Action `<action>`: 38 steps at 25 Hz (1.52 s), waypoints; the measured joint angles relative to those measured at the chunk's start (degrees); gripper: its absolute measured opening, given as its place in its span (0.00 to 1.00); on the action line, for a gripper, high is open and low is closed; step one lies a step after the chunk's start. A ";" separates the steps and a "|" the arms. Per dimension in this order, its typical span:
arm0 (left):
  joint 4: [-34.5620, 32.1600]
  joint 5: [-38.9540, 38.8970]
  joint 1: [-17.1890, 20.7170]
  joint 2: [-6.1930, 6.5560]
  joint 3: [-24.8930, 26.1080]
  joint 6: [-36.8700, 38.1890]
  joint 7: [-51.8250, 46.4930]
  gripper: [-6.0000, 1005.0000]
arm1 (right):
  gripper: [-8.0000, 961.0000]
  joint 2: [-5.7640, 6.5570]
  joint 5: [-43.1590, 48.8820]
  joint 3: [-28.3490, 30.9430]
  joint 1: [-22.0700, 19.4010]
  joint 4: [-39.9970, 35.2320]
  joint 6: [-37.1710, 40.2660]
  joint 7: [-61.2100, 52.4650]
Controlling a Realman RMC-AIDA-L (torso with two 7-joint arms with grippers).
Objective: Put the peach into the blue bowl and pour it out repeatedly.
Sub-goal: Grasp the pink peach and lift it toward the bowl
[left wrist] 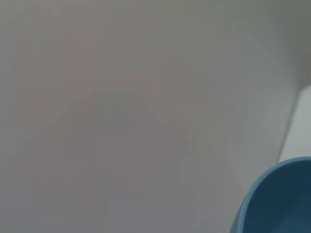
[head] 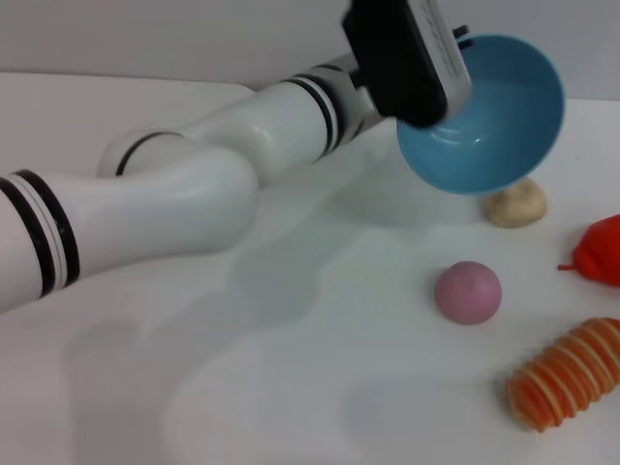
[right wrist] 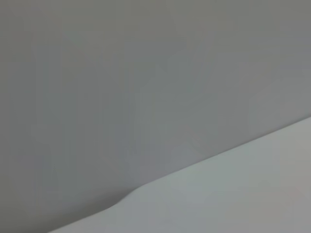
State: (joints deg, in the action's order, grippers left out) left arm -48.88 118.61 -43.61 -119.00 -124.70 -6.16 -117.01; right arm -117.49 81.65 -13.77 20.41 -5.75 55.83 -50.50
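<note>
The blue bowl [head: 494,116] hangs in the air at the back right, tipped on its side with its empty inside facing me. My left gripper [head: 453,60] is shut on its rim, with the arm reaching across from the left. A part of the bowl also shows in the left wrist view [left wrist: 279,201]. The pink peach [head: 468,292] lies on the white table below and in front of the bowl, apart from it. My right gripper is out of view; the right wrist view shows only the table and wall.
A beige lumpy ball [head: 516,203] lies just under the bowl's lower edge. A red fruit [head: 603,250] sits at the right edge. An orange ridged toy [head: 567,373] lies at the front right. The white table [head: 291,387] stretches to the left.
</note>
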 joint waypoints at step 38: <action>7.51 -11.91 1.54 0.46 8.16 12.79 -25.81 0.01 | 0.75 -0.81 45.65 -30.80 14.09 -22.64 11.70 -66.17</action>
State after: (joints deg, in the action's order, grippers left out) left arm -41.38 106.70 -42.07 -118.53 -116.53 6.62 -142.83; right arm -118.30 127.30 -44.57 34.50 -28.39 67.53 -116.67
